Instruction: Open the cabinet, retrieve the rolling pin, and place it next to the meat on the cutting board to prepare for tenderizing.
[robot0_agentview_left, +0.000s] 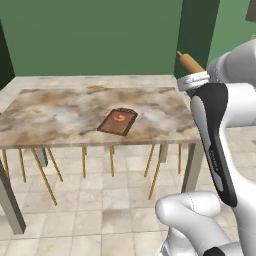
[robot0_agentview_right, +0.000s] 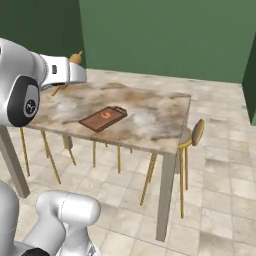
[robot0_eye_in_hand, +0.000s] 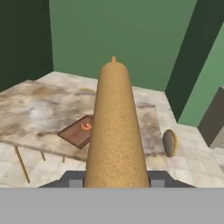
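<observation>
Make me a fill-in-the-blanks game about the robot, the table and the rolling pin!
1. The gripper is holding the ____.
2. The meat lies on the cutting board, which sits on the ____.
3. The wall behind the table is colored ____.
4. A chair with thin ____ legs stands at the table's side.

Missing words: rolling pin; table; green; yellow

We're in a rendered kitchen dining corner: green walls, tiled floor, a marble-topped surface (robot0_agentview_left: 60, 120) carrying a cutting board (robot0_agentview_left: 117, 122), gold-legged chair (robot0_agentview_right: 192, 137) alongside.
</observation>
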